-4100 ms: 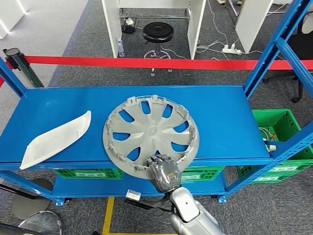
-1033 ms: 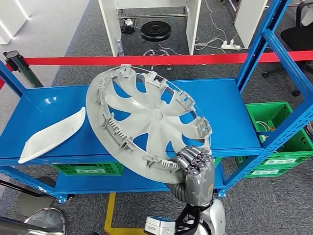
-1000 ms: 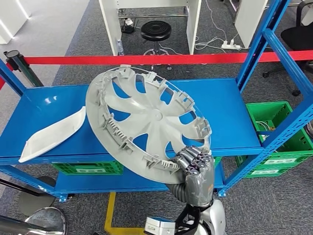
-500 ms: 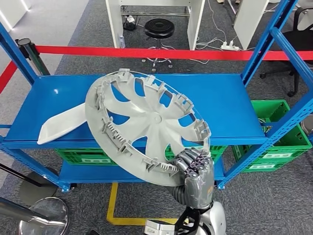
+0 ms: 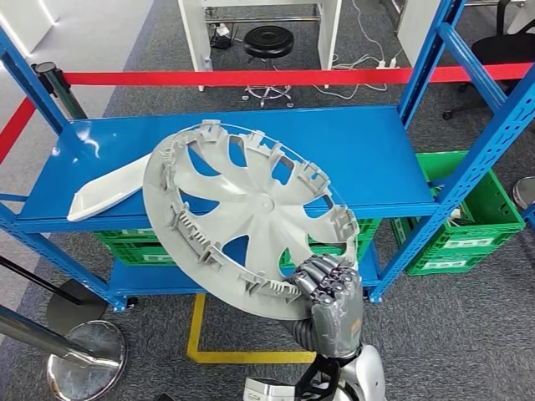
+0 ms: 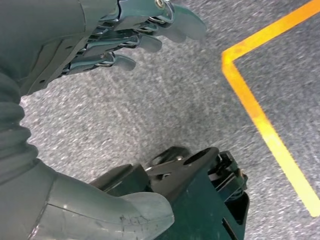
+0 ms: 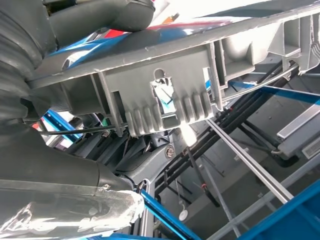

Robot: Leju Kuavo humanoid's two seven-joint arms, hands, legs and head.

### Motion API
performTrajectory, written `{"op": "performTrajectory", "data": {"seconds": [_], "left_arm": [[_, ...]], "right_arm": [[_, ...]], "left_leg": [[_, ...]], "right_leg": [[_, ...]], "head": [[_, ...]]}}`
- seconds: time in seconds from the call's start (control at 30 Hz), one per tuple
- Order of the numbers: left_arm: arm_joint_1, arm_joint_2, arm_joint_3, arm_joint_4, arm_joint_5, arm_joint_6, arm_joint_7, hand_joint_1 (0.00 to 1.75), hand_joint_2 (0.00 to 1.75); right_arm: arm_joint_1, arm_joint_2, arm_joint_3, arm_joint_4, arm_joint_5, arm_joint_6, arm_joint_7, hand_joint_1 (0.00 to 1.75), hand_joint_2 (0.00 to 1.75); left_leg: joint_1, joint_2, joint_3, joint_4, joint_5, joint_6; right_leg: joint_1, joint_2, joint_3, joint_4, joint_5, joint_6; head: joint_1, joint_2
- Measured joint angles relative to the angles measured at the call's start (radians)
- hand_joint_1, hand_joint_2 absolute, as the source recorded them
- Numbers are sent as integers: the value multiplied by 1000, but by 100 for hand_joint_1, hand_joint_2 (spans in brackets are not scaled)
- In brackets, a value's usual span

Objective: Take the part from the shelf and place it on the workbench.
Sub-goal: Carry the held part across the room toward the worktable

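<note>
The part is a large grey wheel cover [image 5: 252, 217] with spokes and clips round its rim. My right hand [image 5: 331, 301] grips its near rim and holds it tilted in the air, in front of the blue shelf [image 5: 372, 159] and off its surface. In the right wrist view the cover's ribbed rim [image 7: 170, 95] runs across close to my right hand [image 7: 56, 195], whose digits lie above and below it. My left hand [image 6: 75, 45] hangs over the grey carpet, fingers apart and holding nothing.
A white curved trim piece [image 5: 107, 190] lies on the shelf's left end. Green crates [image 5: 466, 225] stand under and right of the shelf. Red barrier tape [image 5: 252, 78] runs behind it. A stanchion base [image 5: 89, 359] and a yellow floor line [image 5: 252, 357] lie near me.
The wheel cover, flat on the shelf four seconds ago, is now lifted and tilted in my right hand. The whole picture has shifted: the camera has drawn back from the shelf.
</note>
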Motion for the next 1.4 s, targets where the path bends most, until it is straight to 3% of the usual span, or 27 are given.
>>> {"op": "performTrajectory", "data": {"seconds": [0.03, 0.1, 0.17, 0.2, 0.27, 0.3, 0.37, 0.43, 0.47, 0.5, 0.53, 0.6, 0.67, 0.7, 0.73, 0.8, 0.87, 0.93, 0.97, 1.0, 1.07, 1.13, 1.2, 1.23, 1.3, 1.33, 1.4], "left_arm": [[0, 0, 0, 0, 0, 0, 0, 0, 175], [-2, 0, 0, 0, 0, 0, 0, 0, 175], [-5, 0, 1, 0, -1, 0, 0, 0, 175], [-7, 0, 1, 0, -2, 0, 0, 0, 175], [-6, 0, 1, 0, -5, -2, 0, 0, 175], [-6, 0, 1, 0, -8, -4, -1, 0, 175], [-6, 0, 2, 0, -13, -8, -2, 0, 175], [-8, -1, 2, 0, -20, -11, -5, 0, 175], [-8, -2, 2, 0, -24, -13, -6, 0, 175], [-8, -2, 2, 0, -27, -14, -6, 0, 175], [-8, -3, 2, 0, -29, -14, -7, 0, 175], [-8, -4, 2, 0, -33, -14, -8, 0, 175], [-9, -6, 2, 0, -37, -14, -9, 0, 175], [-9, -6, 2, 0, -40, -14, -9, 0, 175], [-9, -6, 2, 0, -43, -15, -9, 0, 175], [-8, -6, 2, 0, -50, -15, -9, 0, 175], [-6, -5, 2, 0, -59, -15, -9, 0, 175], [-7, -6, 2, 0, -67, -15, -9, 0, 175], [-8, -6, 2, 0, -72, -15, -9, 0, 175], [-9, -6, 2, 0, -77, -15, -9, 0, 175], [-11, -6, 2, 0, -86, -17, -9, 0, 175], [-16, -6, 2, 0, -92, -18, -9, 0, 175], [-22, -6, 2, -1, -94, -18, -9, 0, 175], [-24, -6, 2, -1, -94, -18, -9, 0, 175], [-24, -8, 2, -1, -94, -18, -9, 0, 175], [-24, -8, 2, -1, -94, -18, -8, 0, 175], [-25, -9, 2, -1, -94, -18, -8, 0, 175]], "right_arm": [[0, 0, 0, 0, 0, 0, 0, 175, 175], [0, 0, 0, -1, 1, 0, 0, 175, 175], [0, 0, 0, -2, 1, 0, -1, 175, 175], [0, 0, 0, -2, 2, 0, -2, 175, 175], [1, -1, 0, -4, 6, 0, -5, 175, 175], [1, -2, -1, -5, 8, 0, -6, 175, 175], [3, -3, -2, -7, 16, 0, -6, 175, 175], [5, -5, -2, -9, 19, 0, -6, 175, 175], [7, -7, -2, -9, 17, 0, -7, 175, 175], [10, -8, -1, -10, 14, 0, -8, 175, 175], [13, -10, 0, -10, 11, 0, -9, 175, 175], [17, -13, 1, -14, 5, 0, -11, 175, 175], [18, -15, 4, -21, 1, 0, -13, 175, 175], [19, -16, 6, -25, 1, 0, -14, 175, 175], [21, -16, 6, -29, 3, 0, -16, 175, 175], [28, -17, 5, -37, 11, 0, -17, 175, 175], [36, -17, 2, -45, 19, 0, -18, 175, 175], [44, -17, -2, -53, 23, 0, -20, 175, 175], [49, -17, -5, -56, 26, 0, -21, 175, 175], [54, -17, -8, -59, 31, 0, -21, 175, 175], [62, -17, -12, -65, 42, 0, -19, 175, 175], [70, -17, -16, -71, 50, 0, -15, 175, 175], [76, -17, -19, -76, 53, 0, -13, 175, 175], [77, -17, -19, -79, 53, 0, -13, 175, 175], [80, -17, -21, -82, 54, 0, -13, 175, 175], [81, -18, -22, -83, 54, 0, -12, 175, 175], [84, -19, -23, -85, 54, 0, -12, 175, 175]], "left_leg": [[2, 0, 24, -14, 28, -2], [5, 0, 115, -128, 70, -2], [3, -2, 195, -254, 59, 8], [0, -4, 210, -285, 47, 15], [-2, -2, 202, -296, 53, 31], [-1, 0, 194, -297, 63, 40], [0, 4, 172, -300, 87, 55], [-3, 5, 145, -299, 109, 62], [-6, 5, 130, -298, 120, 62], [-8, 6, 116, -297, 130, 63], [-10, 7, 102, -296, 140, 63], [-15, 6, 78, -293, 159, 60], [-19, 5, 61, -289, 176, 54], [-20, 5, 56, -288, 186, 49], [-19, 5, 51, -289, 196, 45], [-17, 4, 41, -290, 207, 34], [-15, 2, 23, -254, 152, 21], [-8, 2, -5, -140, 43, 9], [-5, 2, -15, -72, 7, 5], [-3, 2, -18, -17, -8, 1], [0, 2, 16, -4, 33, -1], [1, 2, 110, -118, 79, 4], [-2, 0, 200, -256, 67, 14], [-4, 0, 220, -295, 55, 19], [-5, 1, 219, -316, 57, 30], [-4, 2, 211, -319, 65, 37], [-1, 7, 192, -321, 83, 53]], "right_leg": [[-1, 0, -16, 6, 7, 3], [-1, 1, -45, 22, 19, 11], [0, 2, -63, 34, 31, 23], [1, 1, -69, 36, 38, 30], [-2, 2, -77, 36, 52, 43], [-4, 3, -85, 43, 40, 49], [-6, 5, -111, 108, -37, 56], [-7, 6, -141, 234, -133, 60], [-6, 6, -148, 292, -154, 61], [-6, 6, -143, 322, -150, 61], [-6, 6, -123, 321, -127, 59], [-5, 6, -35, 219, -74, 48], [-1, 6, 76, 63, -74, 38], [2, 7, 109, 8, -84, 35], [4, 7, 121, -18, -90, 34], [4, 6, 105, -26, -75, 26], [0, 3, 84, -28, -51, 12], [-1, 1, 57, -24, -30, 2], [0, 0, 42, -21, -20, 1], [1, -1, 25, -17, -10, 1], [1, -1, -8, -6, 6, 4], [1, 1, -37, 8, 19, 11], [3, 1, -56, 19, 33, 22], [3, 0, -63, 21, 41, 29], [1, 0, -76, 22, 54, 42], [0, 1, -86, 29, 44, 48], [-2, 4, -115, 97, -29, 56]], "head": [[0, 0], [0, 0], [1, 0], [1, 0], [1, 0], [2, 0], [4, 0], [7, 0], [8, 0], [8, 0], [8, 0], [8, 0], [7, 0], [7, 0], [7, 0], [8, 0], [7, 0], [4, 0], [3, 0], [2, 0], [2, 0], [2, 0], [3, 0], [3, 0], [3, 0], [4, 0], [6, 0]]}}
